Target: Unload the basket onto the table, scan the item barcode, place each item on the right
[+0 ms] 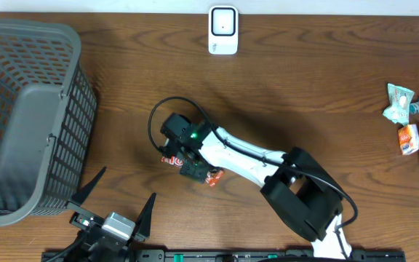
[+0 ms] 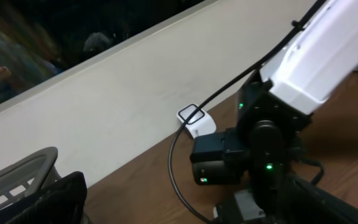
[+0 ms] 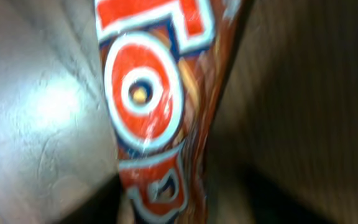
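Note:
A red and orange snack packet (image 1: 213,177) lies at the table's middle, mostly hidden under my right gripper (image 1: 189,164). In the right wrist view the packet (image 3: 148,93) fills the space between the dark fingers, which are still closing, so the gripper is not yet shut on it. The white barcode scanner (image 1: 223,30) stands at the table's far edge, well beyond the packet; it also shows in the left wrist view (image 2: 196,121). My left gripper (image 1: 122,193) stays open and empty at the near left.
A grey plastic basket (image 1: 20,116) fills the left side of the table. Several other snack packets (image 1: 413,124) lie at the far right edge. A black cable (image 1: 158,109) loops off the right wrist.

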You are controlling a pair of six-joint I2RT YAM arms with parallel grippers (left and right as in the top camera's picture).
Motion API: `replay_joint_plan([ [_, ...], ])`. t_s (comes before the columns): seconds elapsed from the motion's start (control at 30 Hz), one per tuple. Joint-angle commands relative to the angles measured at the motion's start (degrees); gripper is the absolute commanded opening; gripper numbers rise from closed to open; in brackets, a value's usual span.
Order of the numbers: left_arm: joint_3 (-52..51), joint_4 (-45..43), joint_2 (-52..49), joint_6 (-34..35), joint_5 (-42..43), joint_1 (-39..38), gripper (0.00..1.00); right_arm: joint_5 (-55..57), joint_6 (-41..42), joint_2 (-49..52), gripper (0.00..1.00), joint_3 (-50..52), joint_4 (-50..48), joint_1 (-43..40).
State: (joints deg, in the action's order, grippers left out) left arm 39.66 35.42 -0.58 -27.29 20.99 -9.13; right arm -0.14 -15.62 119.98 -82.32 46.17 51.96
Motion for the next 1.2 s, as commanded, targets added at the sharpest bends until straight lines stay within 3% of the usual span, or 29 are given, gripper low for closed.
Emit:
replay_joint_plan([
  [0.0, -0.13, -0.26, 0.42, -0.57, -0.09, -0.22, 0.98, 4.79, 1.11, 4.04, 0.01, 5.2, 0.68, -0.57],
  [0.07, -0.13, -0.26, 0.42, -0.57, -0.09, -0.22, 0.98, 5.09, 2.89, 4.04, 0.01, 5.22, 1.57, -0.92],
  [0.1, -0.13, -0.26, 0.42, -0.57, -0.09, -0.22, 0.98, 1.62, 6.56, 3.69, 0.01, 4.17, 3.48, -1.18],
  [0.17, -0.13, -0.24, 0.42, -0.57, -0.09, -0.22, 0.98, -8.35, 6.25, 3.28, 0.01, 1.11, 7.34, -1.95],
  [0.4, -0.13, 0.09, 0.42, -0.57, -0.09, -0.22, 0.98, -44.39, -7.63, 3.1, 0.01, -10.88, 21.64, -10.8],
  [0.47, -0.13, 0.09, 0.42, -0.57, -0.09, -0.22, 0.98, -60.59, -14.88, 3.1, 0.01, -10.97, 24.37, -14.73],
  [0.57, -0.13, 0.09, 0.42, -0.57, -0.09, -0.22, 0.98, -70.64, -19.56, 3.1, 0.01, -10.88, 27.39, -18.03],
  [0.73, -0.13, 0.09, 0.42, -0.57, -0.09, -0.22, 0.98, -84.65, -19.5, 3.1, 0.01, -10.88, 30.53, -21.75],
  [0.77, -0.13, 0.11, 0.42, -0.57, -0.09, -0.22, 0.98, -89.31, -16.7, 3.1, 0.01, -10.91, 33.2, -22.88],
  [0.87, -0.13, 0.11, 0.42, -0.57, -0.09, -0.22, 0.98, -89.33, -1.57, 3.1, 0.01, -10.95, 34.34, -24.39],
  [1.03, -0.13, 0.11, 0.42, -0.57, -0.09, -0.22, 0.98, -89.33, 14.91, 3.1, 0.01, -10.93, 37.86, -25.88],
  [1.17, -0.13, 0.11, 0.42, -0.57, -0.09, -0.22, 0.98, -88.41, 14.05, 3.1, 0.01, -10.93, 47.28, -26.88],
])
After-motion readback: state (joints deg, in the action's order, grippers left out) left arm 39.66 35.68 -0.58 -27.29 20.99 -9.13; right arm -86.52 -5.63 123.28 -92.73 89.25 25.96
